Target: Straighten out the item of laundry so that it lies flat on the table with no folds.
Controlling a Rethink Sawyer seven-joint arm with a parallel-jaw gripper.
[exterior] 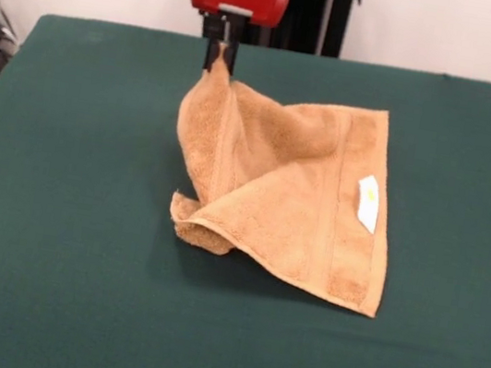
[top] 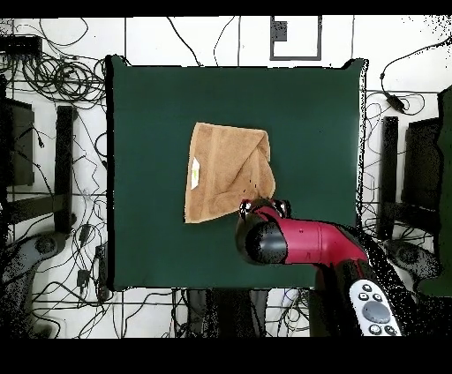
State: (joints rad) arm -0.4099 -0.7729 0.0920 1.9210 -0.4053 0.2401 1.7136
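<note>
Your pincer (exterior: 220, 49) is clamped on a corner of the towel (exterior: 299, 202), lifting it at the cloth's 11 o'clock. The rest lies folded near the middle of the table (exterior: 54, 210), white label (exterior: 368, 202) at 3 o'clock.

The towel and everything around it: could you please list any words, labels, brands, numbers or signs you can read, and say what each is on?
No text can be read in either view.
The small white label on the towel: a faint yellowish mark, too small to read.
The remote-like device with buttons at the overhead view's bottom edge: no legible markings.
</note>
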